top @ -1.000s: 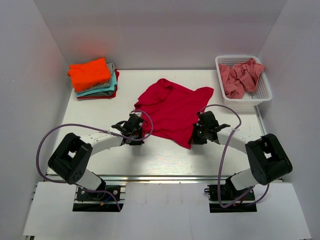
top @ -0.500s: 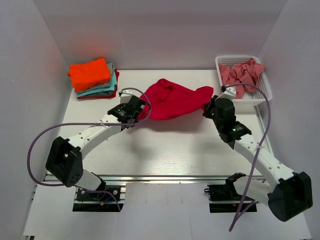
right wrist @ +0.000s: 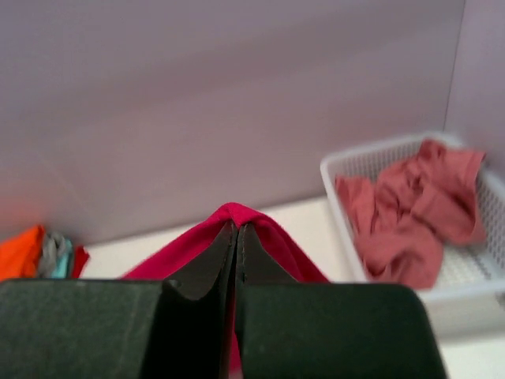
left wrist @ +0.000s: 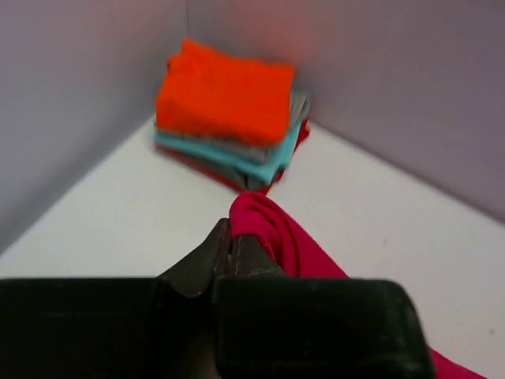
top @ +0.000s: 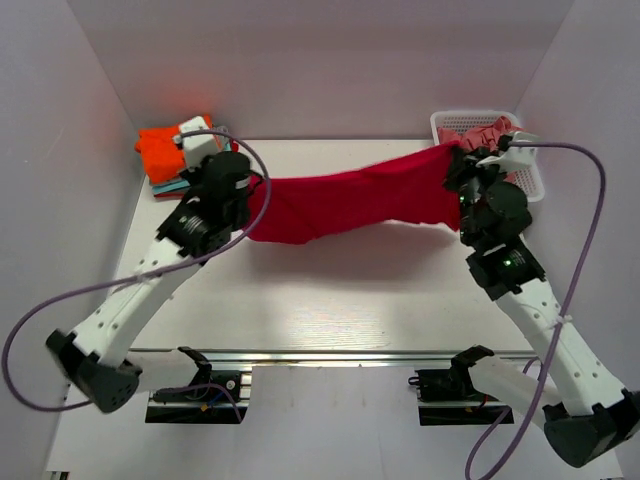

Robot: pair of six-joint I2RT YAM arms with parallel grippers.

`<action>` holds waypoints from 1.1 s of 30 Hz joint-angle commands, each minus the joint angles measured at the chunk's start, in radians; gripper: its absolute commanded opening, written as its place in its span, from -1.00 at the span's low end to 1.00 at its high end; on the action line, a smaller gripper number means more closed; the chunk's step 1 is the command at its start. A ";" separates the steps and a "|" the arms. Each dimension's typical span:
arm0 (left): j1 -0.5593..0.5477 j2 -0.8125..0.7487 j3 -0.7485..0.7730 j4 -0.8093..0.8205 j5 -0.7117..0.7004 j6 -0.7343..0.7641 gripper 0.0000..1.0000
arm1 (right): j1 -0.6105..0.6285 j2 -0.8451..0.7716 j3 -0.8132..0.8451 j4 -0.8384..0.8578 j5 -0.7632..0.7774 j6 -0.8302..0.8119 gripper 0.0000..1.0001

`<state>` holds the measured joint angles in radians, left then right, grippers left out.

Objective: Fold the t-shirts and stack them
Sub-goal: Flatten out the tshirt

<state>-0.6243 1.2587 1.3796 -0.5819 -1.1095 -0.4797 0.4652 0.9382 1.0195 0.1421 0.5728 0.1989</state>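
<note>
Held taut above the white desk [top: 330,290], inside pale walls [top: 330,70]: crimson t-shirt [top: 350,200], clamped by left fingers [left wrist: 207,257] and right fingers [right wrist: 221,254]. Far left, folded stack [top: 180,150]; far right, basket [top: 462,116] of seemingly crumpled pink cloth [right wrist: 410,213].

The crimson t-shirt [top: 345,200], spread flat on the table [top: 330,300] a second ago, now hangs stretched between the left fingers [left wrist: 201,260] and right fingers [right wrist: 207,267], which have risen and drawn wide apart, each pinching a bunched edge, the cloth sagging below them.
</note>
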 commanded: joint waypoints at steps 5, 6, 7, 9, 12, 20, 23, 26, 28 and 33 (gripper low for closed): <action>-0.003 -0.266 -0.056 0.629 -0.026 0.541 -1.00 | -0.005 -0.065 0.229 0.019 -0.047 -0.157 -1.00; -0.003 -0.277 -0.047 0.672 -0.010 0.571 -1.00 | -0.002 -0.070 0.264 0.004 -0.056 -0.164 -1.00; -0.003 -0.288 -0.025 0.689 0.047 0.602 -1.00 | -0.003 -0.082 0.296 -0.007 -0.104 -0.164 -1.00; -0.003 -0.288 0.005 0.711 0.097 0.680 -1.00 | -0.003 -0.099 0.341 -0.071 -0.160 -0.168 -1.00; -0.003 -0.275 0.108 0.673 0.189 0.719 -1.00 | -0.005 -0.125 0.395 -0.140 -0.249 -0.158 -1.00; 0.011 -0.352 0.285 0.553 0.430 0.708 -1.00 | -0.005 -0.236 0.484 -0.265 -0.399 -0.125 -1.00; 0.011 -0.352 0.367 0.499 0.490 0.708 -1.00 | -0.007 -0.277 0.501 -0.279 -0.439 -0.110 -1.00; 0.011 -0.338 0.450 0.452 0.556 0.708 -1.00 | -0.005 -0.317 0.496 -0.306 -0.462 -0.095 -1.00; 0.011 -0.317 0.524 0.416 0.612 0.708 -1.00 | -0.003 -0.331 0.492 -0.318 -0.478 -0.090 -1.00; 0.011 -0.275 0.532 0.418 0.643 0.698 -1.00 | -0.003 -0.328 0.446 -0.309 -0.400 -0.076 -1.00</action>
<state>-0.6209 0.9314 1.9301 -0.1375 -0.5140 0.2161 0.4652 0.6022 1.4853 -0.1806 0.1059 0.1116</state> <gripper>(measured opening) 0.087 0.010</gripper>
